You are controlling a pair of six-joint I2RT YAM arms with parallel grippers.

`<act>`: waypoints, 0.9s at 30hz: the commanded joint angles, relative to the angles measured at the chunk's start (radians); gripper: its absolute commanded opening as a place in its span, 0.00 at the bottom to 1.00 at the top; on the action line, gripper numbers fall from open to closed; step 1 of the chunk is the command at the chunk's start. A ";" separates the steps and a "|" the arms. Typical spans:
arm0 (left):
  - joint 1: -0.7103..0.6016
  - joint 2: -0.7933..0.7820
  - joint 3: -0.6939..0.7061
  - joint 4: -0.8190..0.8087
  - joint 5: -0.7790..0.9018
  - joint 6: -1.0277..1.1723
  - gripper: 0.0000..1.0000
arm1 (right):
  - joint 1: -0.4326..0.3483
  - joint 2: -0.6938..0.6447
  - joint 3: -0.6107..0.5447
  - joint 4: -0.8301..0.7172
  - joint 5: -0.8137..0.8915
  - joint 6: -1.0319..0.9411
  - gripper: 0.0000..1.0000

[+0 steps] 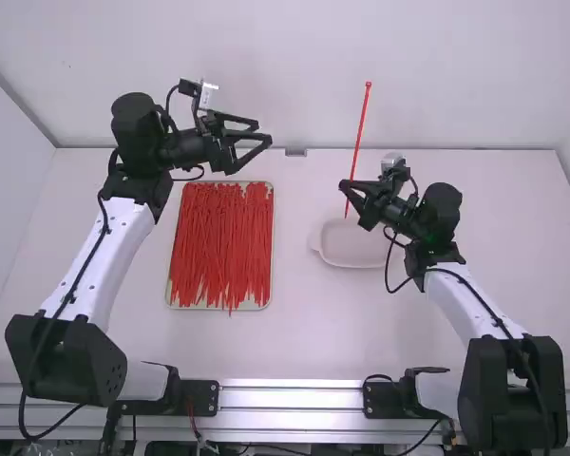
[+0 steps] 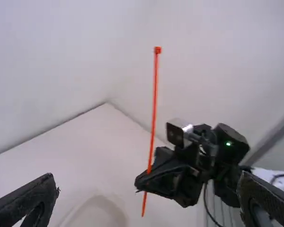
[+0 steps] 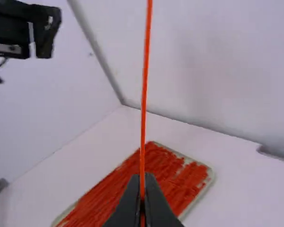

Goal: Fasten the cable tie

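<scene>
1. White table, plain white walls behind and to the sides.
2. Tray on the table's left half, flat, filled with a heap of red cable ties lying roughly lengthwise.
3. White dish just right of the tray, apart from it.
4. Right gripper raised above the dish's far-left rim, fingers pinched together on a single red cable tie.
5. That tie stands nearly upright, slightly tilted, square head at the top. A short tail shows below the fingers.
6. Left gripper held in the air above the tray's far end, fingers spread apart, holding nothing, pointed toward the right gripper and well apart from the tie.
</scene>
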 commanded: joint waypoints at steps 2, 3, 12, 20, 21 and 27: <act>0.010 -0.003 0.019 -0.059 -0.182 0.052 0.99 | 0.000 0.000 0.026 -0.050 0.137 -0.055 0.00; 0.010 -0.003 0.019 -0.062 -0.187 0.052 0.99 | 0.000 0.000 0.026 -0.057 0.149 -0.057 0.00; 0.008 -0.003 0.054 -0.216 -0.346 0.052 0.99 | 0.008 0.000 0.026 -0.169 0.370 -0.039 0.00; -0.066 -0.003 0.230 -0.439 -0.483 0.138 0.99 | 0.119 0.000 0.026 -0.194 0.632 -0.018 0.00; -0.075 -0.003 0.243 -0.459 -0.515 0.138 0.99 | 0.130 0.000 0.026 -0.194 0.655 -0.019 0.00; -0.125 -0.003 0.286 -0.533 -0.615 0.139 0.99 | 0.211 0.000 0.069 -0.273 0.826 -0.026 0.00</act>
